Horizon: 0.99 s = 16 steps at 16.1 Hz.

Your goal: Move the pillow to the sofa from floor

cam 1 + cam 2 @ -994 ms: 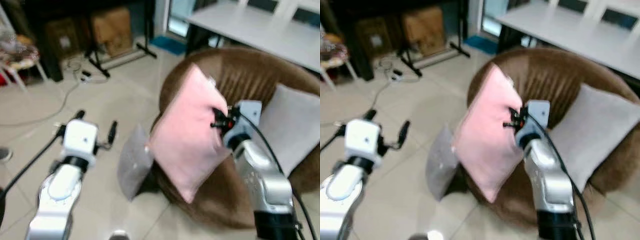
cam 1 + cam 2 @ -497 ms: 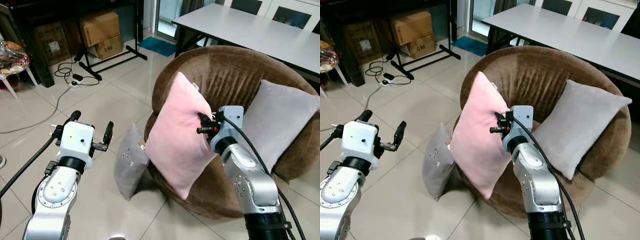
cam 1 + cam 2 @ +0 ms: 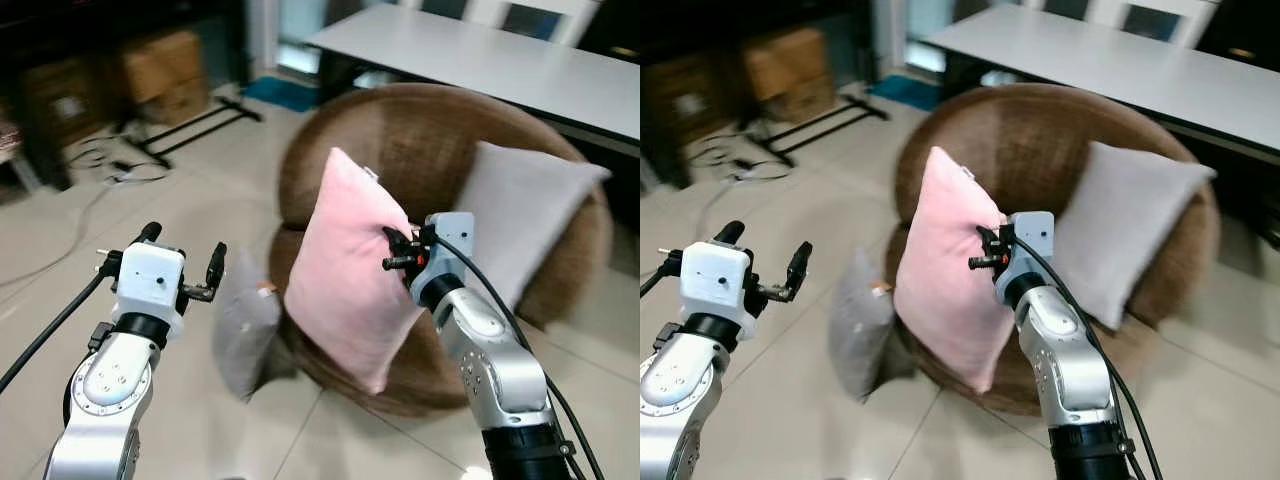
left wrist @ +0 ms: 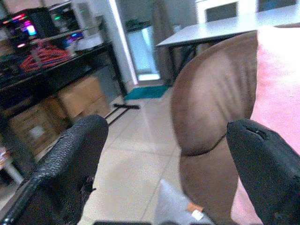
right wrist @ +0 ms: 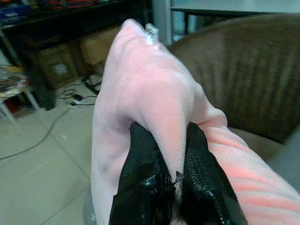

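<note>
Left eye view: three pillows are in sight. One pink pillow [image 3: 348,270] hangs in the air from the right hand, in front of the round brown sofa [image 3: 430,130]. The right hand [image 3: 392,250] pinches its 3 o'clock edge, fingers closed on a fold of the fabric. One light grey pillow [image 3: 505,215] leans inside the sofa at 2 o'clock, touching the back. One darker grey pillow [image 3: 243,325] stands on the tiled floor [image 3: 180,210] at 8 o'clock of the pink one, leaning on the sofa's base. The left hand [image 3: 183,260] hovers at 9 o'clock, fingers spread wide, holding nothing, with open floor around it. A white surface [image 3: 470,60] runs behind the sofa at 12 to 2 o'clock.

Right eye view: two cardboard boxes [image 3: 780,65] sit by a dark stand at 10 o'clock, with cables on the floor near them. Bare tiles lie open in front of the sofa.

Left wrist view: two black fingers [image 4: 70,159] stand far apart; between them show the sofa's brown side and the floor, with the pink pillow's edge at one finger.

Right wrist view: both black fingers [image 5: 143,164] clamp a ridge of pink fabric, the sofa's back just behind.
</note>
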### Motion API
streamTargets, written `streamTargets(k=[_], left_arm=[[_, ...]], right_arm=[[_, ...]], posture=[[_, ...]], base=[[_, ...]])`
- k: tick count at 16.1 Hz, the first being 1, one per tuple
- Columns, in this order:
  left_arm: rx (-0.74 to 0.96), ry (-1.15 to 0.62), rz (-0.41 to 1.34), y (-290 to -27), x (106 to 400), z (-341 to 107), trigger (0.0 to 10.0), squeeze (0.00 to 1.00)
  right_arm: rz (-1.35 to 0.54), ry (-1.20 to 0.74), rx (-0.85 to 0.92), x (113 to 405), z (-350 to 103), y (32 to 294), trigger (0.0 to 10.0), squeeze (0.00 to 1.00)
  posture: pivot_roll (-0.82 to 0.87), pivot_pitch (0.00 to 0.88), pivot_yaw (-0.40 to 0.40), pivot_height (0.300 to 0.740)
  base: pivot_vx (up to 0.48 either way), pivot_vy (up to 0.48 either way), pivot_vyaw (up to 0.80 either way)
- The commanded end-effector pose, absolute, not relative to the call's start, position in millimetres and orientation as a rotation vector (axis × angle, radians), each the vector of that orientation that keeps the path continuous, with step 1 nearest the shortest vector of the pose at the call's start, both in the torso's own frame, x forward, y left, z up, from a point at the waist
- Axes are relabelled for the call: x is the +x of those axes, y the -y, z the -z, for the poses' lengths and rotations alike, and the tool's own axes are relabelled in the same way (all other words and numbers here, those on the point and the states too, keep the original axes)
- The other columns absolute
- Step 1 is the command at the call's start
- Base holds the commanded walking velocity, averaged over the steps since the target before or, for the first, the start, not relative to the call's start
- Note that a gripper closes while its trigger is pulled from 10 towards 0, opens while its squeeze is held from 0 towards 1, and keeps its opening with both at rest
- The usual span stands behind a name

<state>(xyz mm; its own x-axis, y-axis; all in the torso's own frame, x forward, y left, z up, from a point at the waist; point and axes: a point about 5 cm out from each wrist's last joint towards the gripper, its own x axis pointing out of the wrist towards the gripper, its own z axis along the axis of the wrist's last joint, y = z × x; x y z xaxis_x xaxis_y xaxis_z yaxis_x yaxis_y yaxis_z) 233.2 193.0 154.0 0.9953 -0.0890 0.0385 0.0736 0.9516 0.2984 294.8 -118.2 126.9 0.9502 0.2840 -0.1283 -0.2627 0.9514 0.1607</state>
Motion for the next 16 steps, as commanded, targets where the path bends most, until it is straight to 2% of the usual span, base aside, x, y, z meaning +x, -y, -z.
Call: streamTargets(k=[1,9,13,16], left_arm=[[0.296,0.052,0.095,-191.2,234.0,-154.6,10.0,0.0],[0.303,0.049,0.11,-193.5,234.8,-155.0,10.0,0.0],[0.307,0.05,0.117,-194.0,235.0,-155.5,10.0,0.0],[0.31,0.05,0.12,-194.8,234.4,-155.6,10.0,0.0]], right_arm=[[-0.272,-0.086,0.128,298.3,-139.4,120.5,10.0,0.0],[-0.257,-0.072,0.135,298.8,-138.9,120.2,10.0,0.0],[-0.256,-0.074,0.141,299.8,-138.0,119.3,10.0,0.0],[-0.249,-0.07,0.142,299.9,-137.4,119.6,10.0,0.0]], posture=[[0.04,0.0,-0.043,0.74],[0.04,0.0,-0.027,0.74],[0.05,0.0,-0.026,0.74],[0.05,0.0,-0.024,0.74]], base=[[0.262,0.0,-0.8],[0.26,0.0,-0.07],[0.26,0.0,-0.74],[0.257,0.0,-0.16]])
